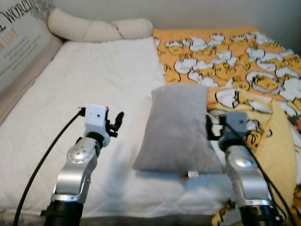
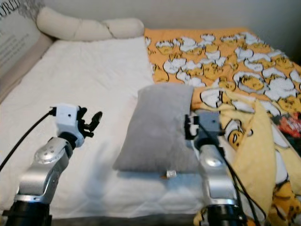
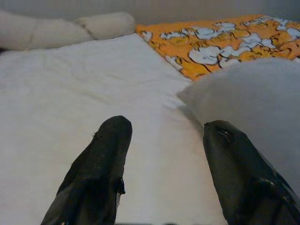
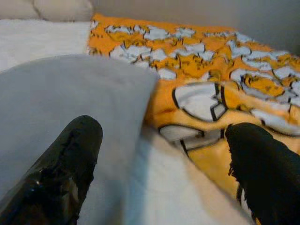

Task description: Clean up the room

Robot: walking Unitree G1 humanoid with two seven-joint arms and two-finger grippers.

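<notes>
A grey pillow (image 1: 180, 128) lies on the white mattress (image 1: 89, 94) near the bed's front edge, its right side touching an orange blanket with a duck pattern (image 1: 235, 56). My left gripper (image 1: 116, 123) hovers open just left of the pillow, over bare mattress; the pillow's edge (image 3: 248, 93) lies beside one finger. My right gripper (image 4: 164, 154) is open at the pillow's right edge, one finger (image 4: 70, 159) over the grey pillow (image 4: 61, 98), the other over the blanket (image 4: 206, 108).
A long cream bolster (image 1: 94, 29) lies along the far end of the bed. A printed cushion or headboard (image 1: 19, 42) stands at the left. Something dark and red (image 2: 288, 126) sits at the blanket's right edge. A wall runs behind the bed.
</notes>
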